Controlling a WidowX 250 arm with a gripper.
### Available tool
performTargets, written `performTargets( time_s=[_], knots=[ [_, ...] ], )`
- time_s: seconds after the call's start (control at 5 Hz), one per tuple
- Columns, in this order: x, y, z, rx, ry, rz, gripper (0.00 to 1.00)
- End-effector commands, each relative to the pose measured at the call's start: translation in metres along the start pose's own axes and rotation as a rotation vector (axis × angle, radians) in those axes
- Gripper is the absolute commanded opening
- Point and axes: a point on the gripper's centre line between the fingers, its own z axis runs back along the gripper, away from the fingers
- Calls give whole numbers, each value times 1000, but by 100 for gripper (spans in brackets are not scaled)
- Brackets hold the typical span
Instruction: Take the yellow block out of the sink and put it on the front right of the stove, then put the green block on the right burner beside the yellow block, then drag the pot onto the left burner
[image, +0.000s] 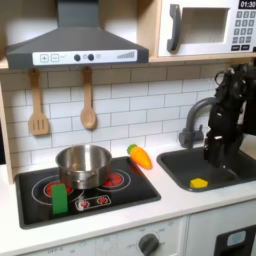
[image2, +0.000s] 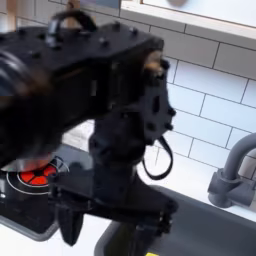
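Arm (image: 228, 105): I see it black and upright over the sink, on the right of the first exterior view. In the second exterior view it's v. close to the lens, dark and blurred.
Gripper (image: 216, 152): hangs low over the sink, w/ its tip above the basin's near part. Fingers: can't tell from here if wide or narrow; too dark in both exterior views. Nothing seen held.
Yellow block (image: 199, 183): lying in the sink (image: 235, 180), near edge of the basin, below and a bit left of the gripper, apart from it.
Green block (image: 60, 197): standing on the stove (image: 140, 190), near-left corner, just in front of the pot.
Pot (image: 84, 165): steel, lidless, sits on the stove's far part, betw. the two burners, overlapping both.
Left burner (image: 47, 187): red rings partly covered by pot and green block.
Right burner (image: 113, 180): red rings show to the right of the pot; in the second exterior view a red ring shows at left edge.
Carrot toy (image: 140, 156): orange w/ green tip, on the counter betw. stove and sink.
Faucet (image: 191, 118): grey, behind the sink, left of the arm.
Wall: white tile, wooden spatula (image: 38, 103) and spoon (image: 88, 100) hanging at left.
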Motion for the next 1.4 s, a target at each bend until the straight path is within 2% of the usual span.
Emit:
performTargets(
  time_s=[0.0,0.4,0.6,1.2],
  knots=[
    [6,-8,-12,28,14,5,100],
    [20,-14,-22,47,24,33,100],
    [34,-24,-23,41,6,39,100],
    [72,-41,-35,62,-10,89,100]
  ],
)
